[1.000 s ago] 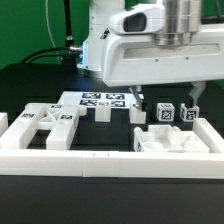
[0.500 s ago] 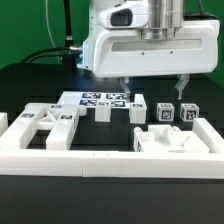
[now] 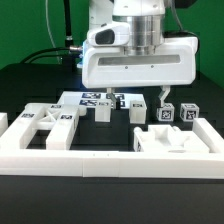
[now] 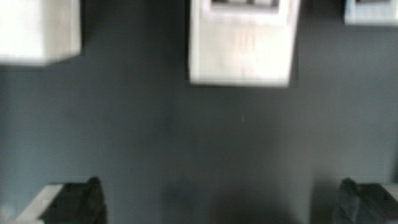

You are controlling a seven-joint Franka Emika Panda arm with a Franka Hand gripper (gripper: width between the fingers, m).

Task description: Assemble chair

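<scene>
The chair lies in loose white tagged parts along the table. An X-braced frame (image 3: pixel 48 125) is at the exterior view's left, two post legs (image 3: pixel 101 112) (image 3: pixel 139 110) stand in the middle, and two small blocks (image 3: pixel 166 113) (image 3: pixel 187 113) sit behind a flat seat part (image 3: pixel 170 138) on the right. My gripper (image 3: pixel 135 98) hangs open by the right-hand post and holds nothing. In the wrist view its dark fingertips (image 4: pixel 71 202) stand far apart over bare dark table, with one white post (image 4: pixel 240 45) ahead of the gripper (image 4: pixel 222 202).
The long white border rail (image 3: pixel 110 160) runs along the front. The marker board (image 3: pixel 92 99) lies flat behind the posts. More white parts (image 4: pixel 36 30) (image 4: pixel 370 10) show blurred at the edges of the wrist view. Cables hang at the back left.
The gripper has travelled toward the exterior view's left, from over the small blocks to the right-hand post. It stayed open. No part has moved.
</scene>
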